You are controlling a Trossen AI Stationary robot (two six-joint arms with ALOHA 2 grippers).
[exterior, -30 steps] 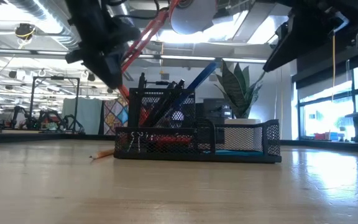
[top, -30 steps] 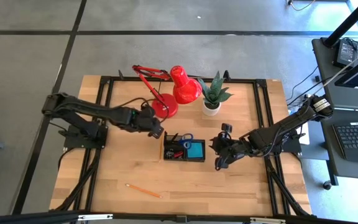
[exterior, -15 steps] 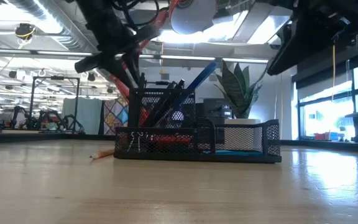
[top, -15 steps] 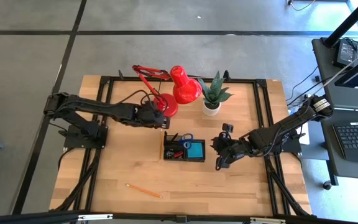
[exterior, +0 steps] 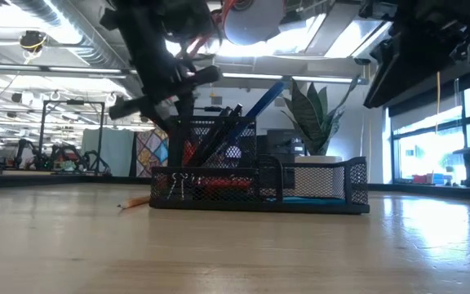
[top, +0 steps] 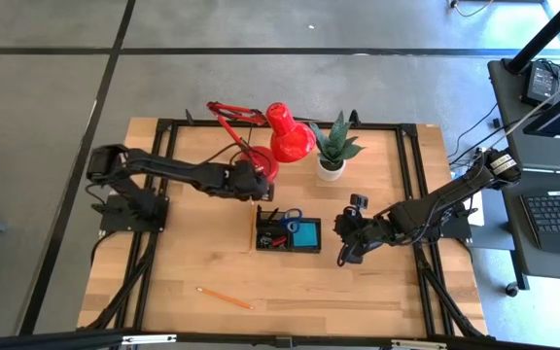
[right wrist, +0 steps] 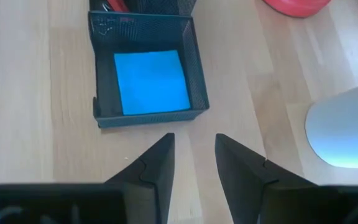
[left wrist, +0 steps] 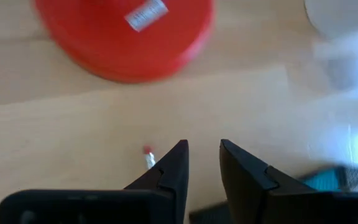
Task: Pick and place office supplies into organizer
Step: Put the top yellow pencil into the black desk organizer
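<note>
Black mesh organizer point(top: 287, 231) sits mid-worktop, blue note pad point(right wrist: 151, 81) inside. Left pincer point(top: 254, 187) hovers released by lamp base point(left wrist: 124, 34), its label unreadable. Right pincer point(top: 343, 245) waits released beside organizer.

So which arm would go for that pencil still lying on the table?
Probably the left. The pencil lies toward the left arm's side of the table, and the left hand is empty. The right hand waits beyond the organizer.
</note>
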